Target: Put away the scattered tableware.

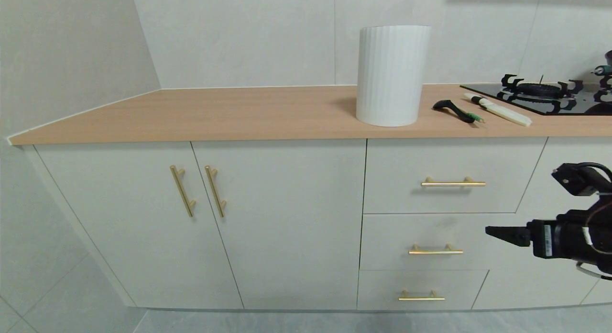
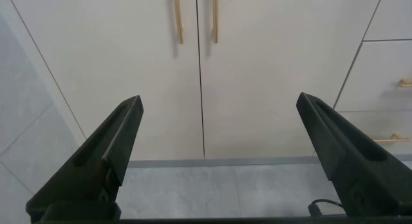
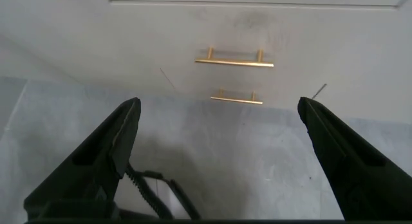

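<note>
A tall white ribbed holder (image 1: 391, 75) stands on the wooden countertop (image 1: 215, 115). To its right lie a black-handled utensil with a green tip (image 1: 456, 111) and a long cream-coloured utensil (image 1: 499, 110), side by side near the hob. My right gripper (image 1: 492, 231) hangs well below the counter, in front of the drawers, and in the right wrist view it (image 3: 219, 108) is open and empty, facing the lower drawer handles (image 3: 235, 62). My left gripper (image 2: 219, 103) is open and empty too, low before the double cabinet doors (image 2: 199, 69).
A black gas hob (image 1: 540, 96) sits at the counter's far right. Below are two cabinet doors with gold handles (image 1: 198, 190) and three drawers (image 1: 452, 183). Grey tiled floor (image 2: 212, 192) lies under both grippers; a wall closes the left side.
</note>
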